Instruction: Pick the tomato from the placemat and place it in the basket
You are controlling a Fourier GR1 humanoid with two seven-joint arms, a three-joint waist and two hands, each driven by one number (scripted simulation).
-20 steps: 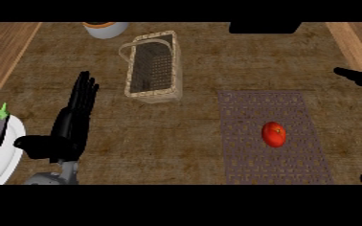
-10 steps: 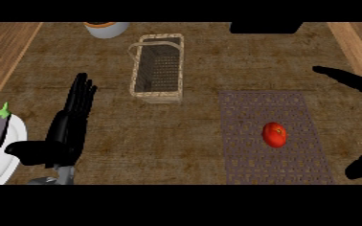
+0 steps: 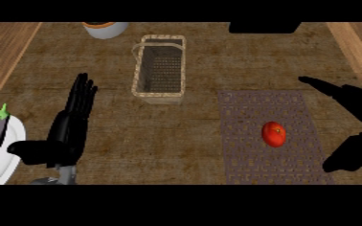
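A red tomato (image 3: 274, 133) lies on the grey woven placemat (image 3: 244, 110) at the right of the counter. An empty wicker basket (image 3: 143, 72) stands upright at centre, above and left of the mat. My right hand (image 3: 346, 100) comes in from the right edge, open, with its fingers stretched over the mat's upper right corner and its thumb showing lower down; it is right of the tomato and apart from it. My left hand (image 3: 68, 127) rests open at the lower left, fingers up, holding nothing.
A white plate (image 3: 14, 141) with something green on it sits at the left edge. A grey bowl (image 3: 106, 28) with orange contents stands at the back, and a dark object (image 3: 263, 27) at the back right. Wooden borders run along both sides.
My right hand has moved in from the right edge toward the placemat, showing more of its fingers and thumb. The left hand and tomato have stayed put; the basket has shifted slightly to the right and settled upright.
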